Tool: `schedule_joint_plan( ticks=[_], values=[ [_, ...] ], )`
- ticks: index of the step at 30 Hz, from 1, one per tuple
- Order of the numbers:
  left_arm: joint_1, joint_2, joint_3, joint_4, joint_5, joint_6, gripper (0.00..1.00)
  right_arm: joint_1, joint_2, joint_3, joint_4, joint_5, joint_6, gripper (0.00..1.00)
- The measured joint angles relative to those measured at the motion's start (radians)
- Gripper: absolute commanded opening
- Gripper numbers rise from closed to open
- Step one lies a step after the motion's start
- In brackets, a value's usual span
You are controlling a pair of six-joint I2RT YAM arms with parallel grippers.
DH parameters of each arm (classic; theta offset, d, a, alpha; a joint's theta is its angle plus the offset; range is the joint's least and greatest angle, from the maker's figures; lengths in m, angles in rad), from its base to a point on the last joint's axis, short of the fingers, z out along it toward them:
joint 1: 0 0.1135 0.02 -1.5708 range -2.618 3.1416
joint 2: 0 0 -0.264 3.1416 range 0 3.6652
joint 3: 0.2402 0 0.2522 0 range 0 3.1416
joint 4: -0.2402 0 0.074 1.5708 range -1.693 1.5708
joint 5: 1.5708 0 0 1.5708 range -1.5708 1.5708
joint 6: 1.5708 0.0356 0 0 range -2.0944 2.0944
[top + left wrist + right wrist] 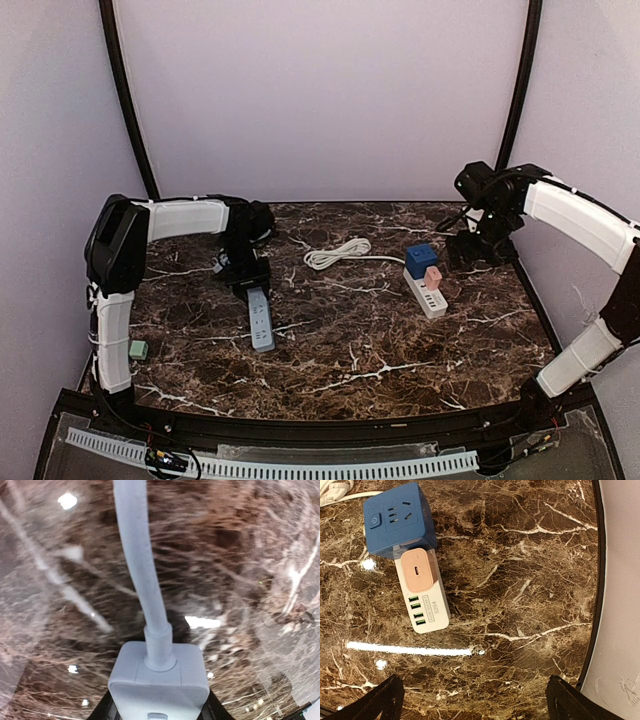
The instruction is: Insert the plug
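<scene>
**Power strip held on the left, another waiting on the right**

The left gripper (247, 268) looks clamped on the pale power strip (159, 680), its dark jaws flanking the body. The lead (137, 555) runs away over the marble table (350, 370), and the strip's sockets are in view. Well apart from it, the right gripper (475, 705) hovers near the white power strip (427, 615) with its jaws wide apart. The strip carries a blue cube socket (397, 520) and a pink adapter (417, 570). The step in hand is probably moving the pale strip across the table. It should stay square in the grip, then be set in place on the table before the jaws open.
</scene>
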Motion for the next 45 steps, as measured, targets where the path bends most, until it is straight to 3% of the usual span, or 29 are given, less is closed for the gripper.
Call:
schedule_joint_plan(
  ticks=[6, 10, 15, 16, 27, 35, 45],
  values=[
    [-0.097, 0.119, 0.192, 0.004, 0.021, -0.041, 0.41, -0.001, 0.000, -0.002, -0.012, 0.001, -0.001, 0.99],
    [-0.140, 0.156, 0.251, 0.016, 0.021, -0.049, 0.59, -0.002, 0.002, 0.018, -0.032, 0.001, -0.001, 0.99],
    [-0.178, 0.175, 0.265, 0.066, 0.014, -0.036, 0.96, -0.002, 0.009, 0.072, -0.049, 0.004, -0.001, 0.99],
    [-0.183, 0.175, 0.266, 0.074, 0.014, -0.037, 0.98, -0.002, 0.010, 0.081, -0.050, 0.004, -0.001, 0.99],
    [-0.211, 0.097, 0.235, 0.034, -0.077, -0.024, 0.99, -0.002, 0.010, 0.120, -0.068, -0.011, 0.021, 0.99],
    [-0.211, -0.281, 0.019, -0.045, -0.254, -0.064, 0.99, -0.002, 0.011, 0.150, -0.025, -0.059, 0.012, 0.99],
    [-0.208, -0.728, -0.377, -0.266, -0.360, -0.296, 0.97, -0.002, 0.019, 0.162, 0.058, -0.142, -0.018, 0.99]
  ],
)
